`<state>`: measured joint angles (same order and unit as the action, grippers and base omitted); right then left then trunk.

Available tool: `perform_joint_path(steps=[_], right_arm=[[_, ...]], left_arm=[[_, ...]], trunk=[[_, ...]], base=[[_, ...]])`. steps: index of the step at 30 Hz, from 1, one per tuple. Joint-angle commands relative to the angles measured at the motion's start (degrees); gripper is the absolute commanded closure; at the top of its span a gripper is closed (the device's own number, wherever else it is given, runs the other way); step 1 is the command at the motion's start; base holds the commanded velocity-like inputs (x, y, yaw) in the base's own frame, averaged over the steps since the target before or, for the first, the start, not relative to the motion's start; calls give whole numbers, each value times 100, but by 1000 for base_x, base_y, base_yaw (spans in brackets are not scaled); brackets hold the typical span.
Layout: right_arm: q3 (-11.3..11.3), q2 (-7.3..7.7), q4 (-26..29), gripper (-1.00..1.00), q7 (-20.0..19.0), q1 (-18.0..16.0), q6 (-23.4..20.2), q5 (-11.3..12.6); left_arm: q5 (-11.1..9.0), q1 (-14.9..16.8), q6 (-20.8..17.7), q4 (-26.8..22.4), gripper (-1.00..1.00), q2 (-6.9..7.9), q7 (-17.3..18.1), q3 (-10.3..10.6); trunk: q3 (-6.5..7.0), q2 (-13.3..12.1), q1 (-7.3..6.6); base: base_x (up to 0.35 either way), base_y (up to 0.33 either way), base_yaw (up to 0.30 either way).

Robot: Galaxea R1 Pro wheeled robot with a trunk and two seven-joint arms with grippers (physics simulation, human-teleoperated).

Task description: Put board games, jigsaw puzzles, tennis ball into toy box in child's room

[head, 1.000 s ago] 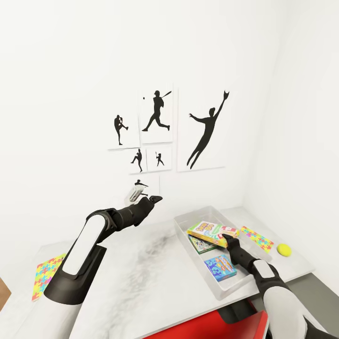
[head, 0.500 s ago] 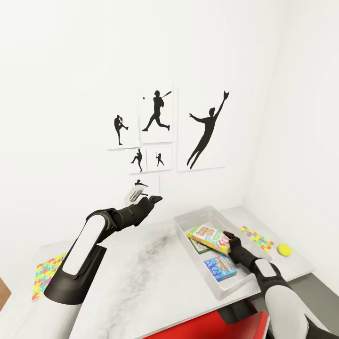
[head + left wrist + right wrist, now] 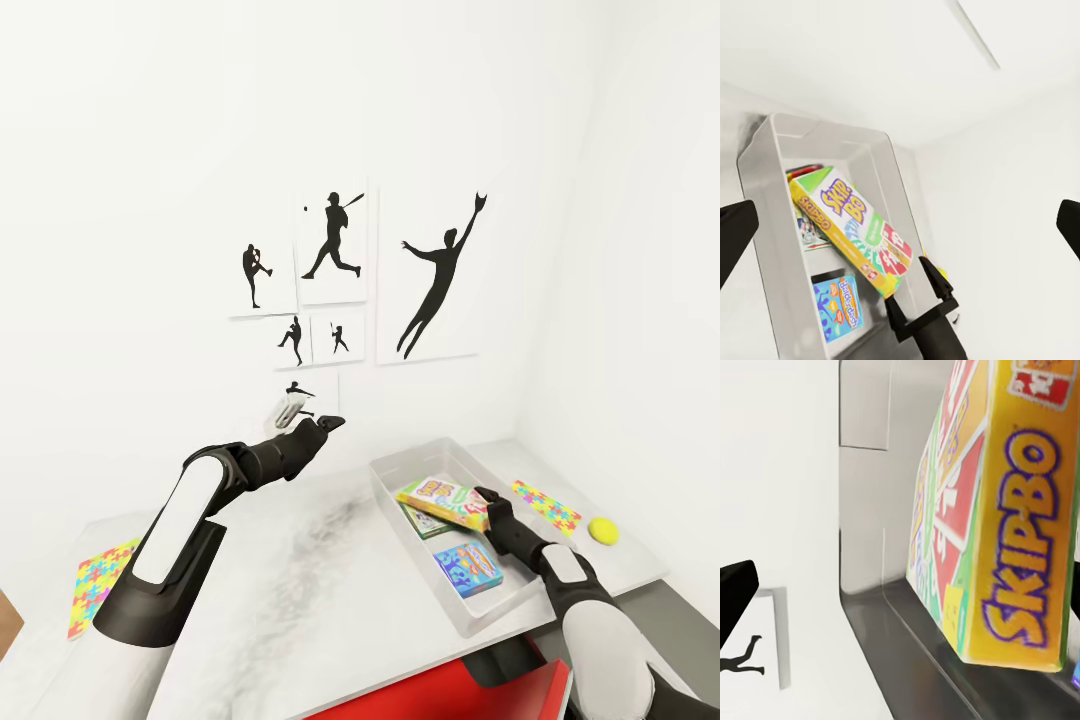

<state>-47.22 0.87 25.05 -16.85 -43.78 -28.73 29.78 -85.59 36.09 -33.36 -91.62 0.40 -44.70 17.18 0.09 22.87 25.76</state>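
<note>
A pale grey table (image 3: 300, 560) stands against a white wall hung with black sports silhouettes (image 3: 345, 280). In the toy box (image 3: 400, 470), the right gripper (image 3: 482, 500) is open at one end of the yellow Skip-Bo game (image 3: 440, 499), tilted, long axis running along the box. The left gripper (image 3: 325, 424) hovers with jaws spread, empty.

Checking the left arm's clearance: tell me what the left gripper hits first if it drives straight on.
Probably the white wall with the silhouette pictures; the left gripper is open, raised above the table, though depth is unclear.
</note>
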Motion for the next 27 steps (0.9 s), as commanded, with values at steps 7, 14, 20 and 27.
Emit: perform_joint_path(steps=[7,14,20,27], right_arm=[[-32,-9,31,-100,88,-22,-73,-3],[-26,-32,254,-100,627,-44,-397,-1],[-31,-73,681,-100,1094,-24,-1093,7],[-36,-90,1036,-100,1474,22,-1504,17]], left_arm=[[-39,4,5,-5,-100,5,-47,1],[-37,4,5,-5,-100,7,-47,0],[-37,4,5,-5,-100,11,-47,-1],[-36,4,5,-5,-100,12,-47,-3]], trunk=[[-3,5,2],[-3,5,2],[-3,5,2],[-3,5,2]], base=[[0,0,0],[0,0,0],[0,0,0],[0,0,0]])
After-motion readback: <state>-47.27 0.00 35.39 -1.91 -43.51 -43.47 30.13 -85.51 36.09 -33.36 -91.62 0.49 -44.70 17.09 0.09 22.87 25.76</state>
